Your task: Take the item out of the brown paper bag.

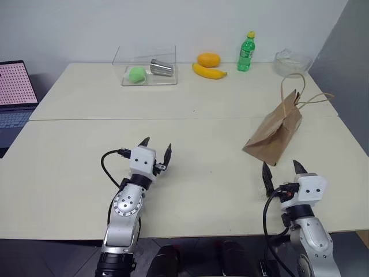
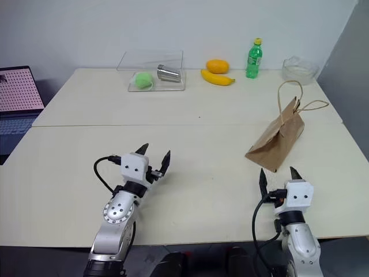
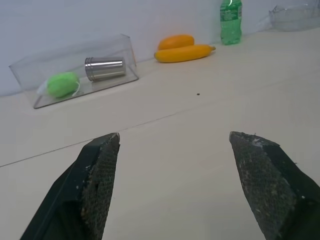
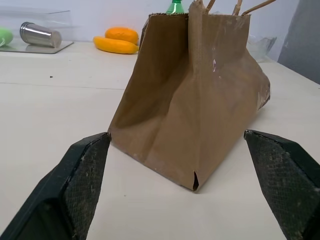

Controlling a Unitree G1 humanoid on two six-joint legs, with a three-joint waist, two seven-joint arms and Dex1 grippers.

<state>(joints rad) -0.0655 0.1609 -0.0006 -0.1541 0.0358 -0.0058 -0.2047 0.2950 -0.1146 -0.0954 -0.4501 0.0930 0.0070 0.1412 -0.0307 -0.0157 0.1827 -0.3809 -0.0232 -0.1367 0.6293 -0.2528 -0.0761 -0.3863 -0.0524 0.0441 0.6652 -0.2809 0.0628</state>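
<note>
The creased brown paper bag [image 1: 275, 134] is standing wedge-shaped on the smooth cream worktop [image 1: 190, 112], thin loop handles [image 1: 295, 86] rising; its contents are hidden. Just before it the right gripper [image 1: 283, 170] is hovering, jaws spread wide, empty. The left gripper [image 1: 155, 148] is likewise gaping, holding nothing.

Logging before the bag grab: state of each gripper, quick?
Left gripper: open, holding nothing.
Right gripper: open, holding nothing, facing the brown paper bag.
</note>
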